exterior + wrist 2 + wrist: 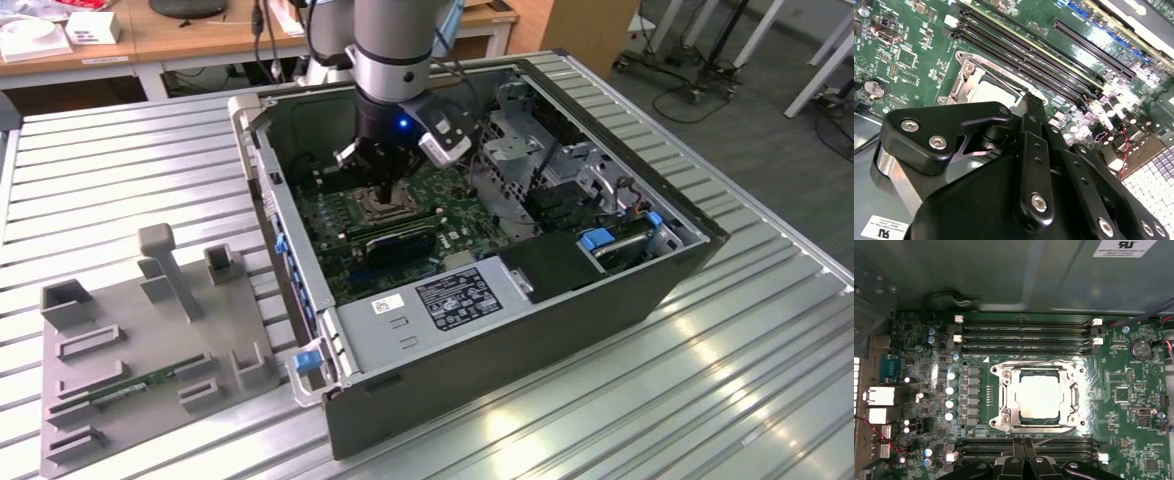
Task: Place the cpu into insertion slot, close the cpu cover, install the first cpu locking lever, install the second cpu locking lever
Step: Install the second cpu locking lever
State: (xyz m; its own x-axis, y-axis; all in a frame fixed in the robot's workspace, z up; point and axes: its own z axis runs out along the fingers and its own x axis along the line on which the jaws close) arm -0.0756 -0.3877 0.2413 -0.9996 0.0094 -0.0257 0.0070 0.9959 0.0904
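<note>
gripper [1026, 460]: fingers together, empty | cpu [1038, 396]: seated in slot, cover [1006, 397] down | lever [1054, 436]: thin rod along socket's edge nearest fingertips

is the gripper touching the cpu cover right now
Cannot tell. In the first wrist view the gripper sits at the edge of the cpu cover, near a lever, but no view shows contact or a gap plainly.

Bright overhead glare on the cpu [1038, 396]
</note>
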